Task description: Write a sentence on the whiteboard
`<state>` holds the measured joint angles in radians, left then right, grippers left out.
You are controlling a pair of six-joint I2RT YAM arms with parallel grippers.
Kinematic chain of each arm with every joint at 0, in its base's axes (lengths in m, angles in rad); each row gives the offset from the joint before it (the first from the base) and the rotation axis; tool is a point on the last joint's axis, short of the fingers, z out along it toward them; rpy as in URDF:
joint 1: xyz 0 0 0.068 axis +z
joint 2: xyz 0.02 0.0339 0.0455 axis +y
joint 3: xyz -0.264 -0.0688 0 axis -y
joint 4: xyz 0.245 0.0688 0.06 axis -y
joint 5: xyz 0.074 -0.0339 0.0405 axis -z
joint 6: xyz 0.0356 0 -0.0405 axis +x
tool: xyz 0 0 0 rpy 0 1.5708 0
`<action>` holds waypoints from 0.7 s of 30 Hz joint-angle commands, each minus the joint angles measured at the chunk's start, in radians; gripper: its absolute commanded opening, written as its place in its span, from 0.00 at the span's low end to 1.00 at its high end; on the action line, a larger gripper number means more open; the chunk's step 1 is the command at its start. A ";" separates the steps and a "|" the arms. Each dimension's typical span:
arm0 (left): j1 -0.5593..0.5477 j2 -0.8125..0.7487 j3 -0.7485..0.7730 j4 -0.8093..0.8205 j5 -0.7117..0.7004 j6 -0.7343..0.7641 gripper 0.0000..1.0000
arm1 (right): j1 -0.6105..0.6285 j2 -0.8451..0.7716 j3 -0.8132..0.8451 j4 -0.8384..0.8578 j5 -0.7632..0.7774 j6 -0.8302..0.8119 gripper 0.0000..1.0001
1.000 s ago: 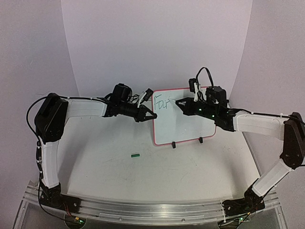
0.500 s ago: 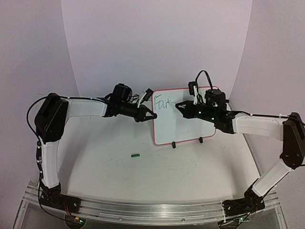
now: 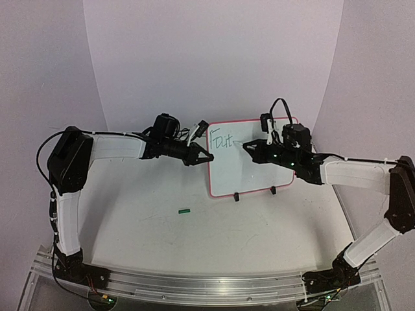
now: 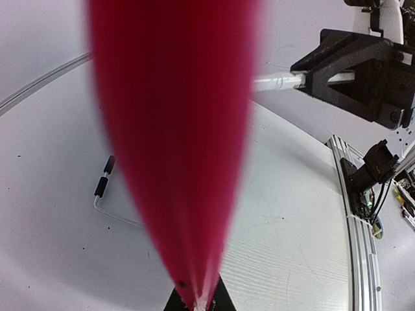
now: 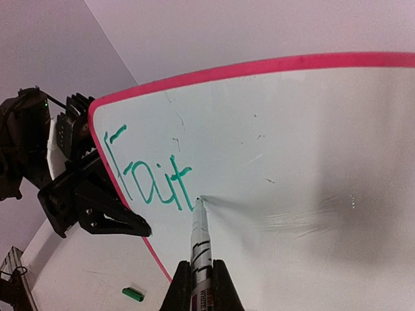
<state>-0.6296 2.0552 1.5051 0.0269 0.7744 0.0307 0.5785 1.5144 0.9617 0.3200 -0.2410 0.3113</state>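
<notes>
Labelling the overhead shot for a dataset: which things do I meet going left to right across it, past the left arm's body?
green cap → left claw → green lettering → right claw. The whiteboard spans the last two, so it is left out.

Left wrist cam: board [image 4: 175, 129] is just a red blur, 12 to 6. Right wrist: marker [image 5: 200, 249] cut off at 6, board runs off at 3.

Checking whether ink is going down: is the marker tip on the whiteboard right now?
Touching. Right wrist view: the marker tip meets the whiteboard just after the green lettering, with no gap.
</notes>
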 commanded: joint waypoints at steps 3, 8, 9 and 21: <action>-0.041 0.050 -0.009 -0.181 0.005 0.034 0.00 | -0.003 -0.090 0.031 0.009 0.020 -0.010 0.00; -0.041 0.050 -0.010 -0.180 0.006 0.033 0.00 | -0.003 -0.066 0.072 -0.003 0.031 -0.027 0.00; -0.041 0.050 -0.010 -0.180 0.006 0.033 0.00 | -0.003 -0.058 0.080 -0.005 0.029 -0.027 0.00; -0.041 0.054 -0.010 -0.179 0.008 0.032 0.00 | -0.003 0.003 0.128 -0.010 0.047 -0.029 0.00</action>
<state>-0.6296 2.0556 1.5051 0.0273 0.7753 0.0311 0.5782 1.4884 1.0425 0.3113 -0.2201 0.2924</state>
